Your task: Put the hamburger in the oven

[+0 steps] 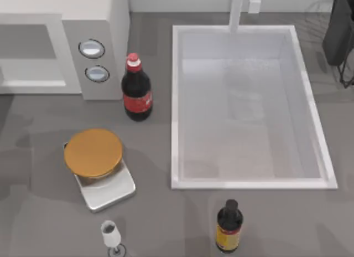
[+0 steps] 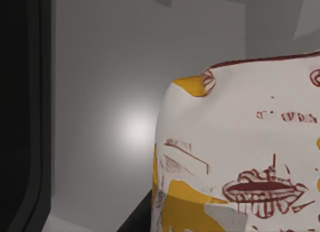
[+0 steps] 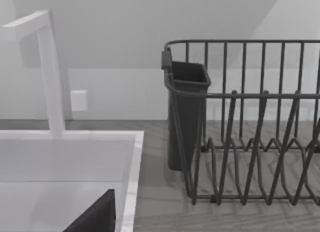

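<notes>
Beside oven (image 1: 61, 52), cola bottle (image 1: 136, 91), perhaps touching

A grey table (image 1: 166, 224) carries everything. At its back left stands a white oven (image 1: 66, 52), with a cola bottle (image 1: 136, 91) just beside it. A large white sink basin (image 1: 249, 179) occupies the right half. Near the front left sits a silver scale (image 1: 110, 191) topped by an orange disc, a small white glass (image 1: 110, 234) in front. A dark bottle with a yellow label (image 1: 229, 228) stands front centre. A dark wire dish rack (image 3: 250, 142) sits at the back right.

Grey tabletop (image 1: 160, 224) — white sink basin (image 1: 174, 107), dark wire dish rack (image 3: 250, 142), pale wall (image 3: 150, 22) behind.
</notes>
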`<action>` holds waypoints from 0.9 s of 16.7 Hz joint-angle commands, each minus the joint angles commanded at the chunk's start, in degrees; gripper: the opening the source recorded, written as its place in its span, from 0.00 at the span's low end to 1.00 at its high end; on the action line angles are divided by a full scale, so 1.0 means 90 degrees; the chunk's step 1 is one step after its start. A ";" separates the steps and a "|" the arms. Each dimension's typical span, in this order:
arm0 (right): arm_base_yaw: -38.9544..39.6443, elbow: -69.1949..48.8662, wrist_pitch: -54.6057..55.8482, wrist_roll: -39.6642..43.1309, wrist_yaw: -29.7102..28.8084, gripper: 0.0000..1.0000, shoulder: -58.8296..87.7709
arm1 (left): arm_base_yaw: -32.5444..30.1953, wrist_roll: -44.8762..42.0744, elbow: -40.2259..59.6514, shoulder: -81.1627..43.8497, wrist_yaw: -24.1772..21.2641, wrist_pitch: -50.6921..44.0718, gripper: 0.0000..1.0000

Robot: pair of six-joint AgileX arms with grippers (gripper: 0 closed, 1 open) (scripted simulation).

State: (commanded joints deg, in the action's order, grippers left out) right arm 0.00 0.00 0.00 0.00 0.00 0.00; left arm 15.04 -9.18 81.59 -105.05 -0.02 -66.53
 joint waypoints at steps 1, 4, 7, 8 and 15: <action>0.0000 0.0000 0.0000 0.0000 0.0000 1.00 0.0000 | -0.0004 0.0006 0.0012 -0.0004 0.0000 -0.0016 0.00; 0.0000 0.0000 0.0000 0.0000 0.0000 1.00 0.0000 | -0.0005 -0.0009 -0.0024 -0.0033 0.0000 -0.0002 0.00; 0.0000 0.0000 0.0000 0.0000 0.0000 1.00 0.0000 | 0.0015 0.0010 -0.0046 -0.0040 -0.0062 0.0187 0.00; 0.0000 0.0000 0.0000 0.0000 0.0000 1.00 0.0000 | 0.0019 0.0022 -0.0082 -0.0044 -0.0124 0.0380 0.00; 0.0000 0.0000 0.0000 0.0000 0.0000 1.00 0.0000 | -0.0058 0.0080 -0.0816 -0.0544 -0.0745 0.3448 0.00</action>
State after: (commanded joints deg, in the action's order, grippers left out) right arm 0.00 0.00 0.00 0.00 0.00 0.00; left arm 14.51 -8.46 74.24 -109.94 -6.73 -35.50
